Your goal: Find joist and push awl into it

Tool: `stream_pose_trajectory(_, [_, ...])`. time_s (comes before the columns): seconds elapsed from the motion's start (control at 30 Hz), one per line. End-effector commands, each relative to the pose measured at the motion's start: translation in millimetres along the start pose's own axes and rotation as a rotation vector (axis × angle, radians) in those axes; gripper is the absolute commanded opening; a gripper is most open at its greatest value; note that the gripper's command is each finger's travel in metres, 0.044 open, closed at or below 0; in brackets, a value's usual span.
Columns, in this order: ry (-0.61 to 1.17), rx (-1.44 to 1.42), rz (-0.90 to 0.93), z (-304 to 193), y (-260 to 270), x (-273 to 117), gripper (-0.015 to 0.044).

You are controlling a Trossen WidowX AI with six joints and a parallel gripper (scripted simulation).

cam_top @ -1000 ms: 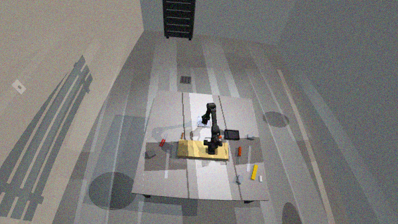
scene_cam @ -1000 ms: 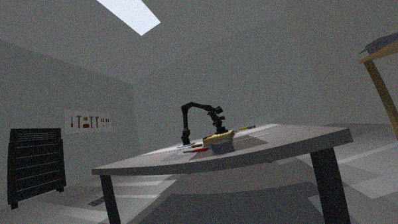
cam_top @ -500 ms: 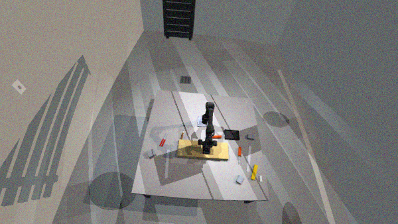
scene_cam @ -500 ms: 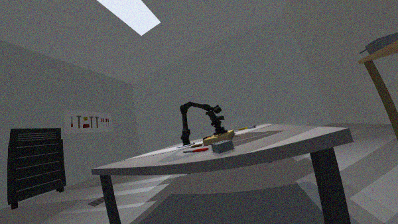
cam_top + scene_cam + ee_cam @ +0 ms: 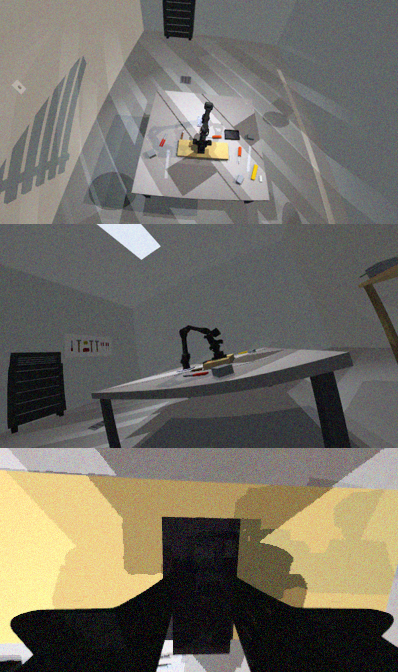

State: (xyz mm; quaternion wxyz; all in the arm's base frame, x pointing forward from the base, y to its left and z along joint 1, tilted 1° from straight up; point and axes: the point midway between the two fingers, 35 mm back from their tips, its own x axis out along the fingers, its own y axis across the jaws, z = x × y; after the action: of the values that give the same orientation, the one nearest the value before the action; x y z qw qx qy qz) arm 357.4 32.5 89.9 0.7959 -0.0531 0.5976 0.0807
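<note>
The floor panel [image 5: 219, 150] [image 5: 207, 364] [image 5: 30, 548] is a long yellow board lying on the table. My gripper [image 5: 201, 144] [image 5: 219, 355] [image 5: 200, 575] is shut on the stud finder [image 5: 201, 150] [image 5: 200, 548], a black block pointing down at the panel, left of its middle in the top view. Whether it touches the panel is hard to tell. The tray [image 5: 231, 134] is black and shows no tool in it, behind the panel's right end. A small brown-handled tool [image 5: 182, 134] lies behind the panel's left end; it may be the awl, too small to be sure. The joist is hidden.
Orange-handled tools [image 5: 217, 136] [image 5: 239, 151] lie behind and right of the panel. Red-handled pliers [image 5: 162, 142] and a grey block [image 5: 151, 153] lie left. A yellow bar [image 5: 254, 172] and another grey block [image 5: 239, 179] are at front right. Pale strips flank the panel.
</note>
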Motion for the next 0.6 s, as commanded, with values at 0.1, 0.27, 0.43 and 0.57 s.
stream_pose_trajectory(0.1, [-0.001,0.001,-0.004,0,-26,0,0.0000])
stream_pose_trajectory(0.27, [-0.001,0.001,-0.005,0,-44,0,0.0000])
stream_pose_trajectory(0.43, [-0.001,0.001,-0.006,0,-61,0,0.0000])
stream_pose_trajectory(0.57, [-0.001,0.000,-0.007,0,-76,0,0.0000])
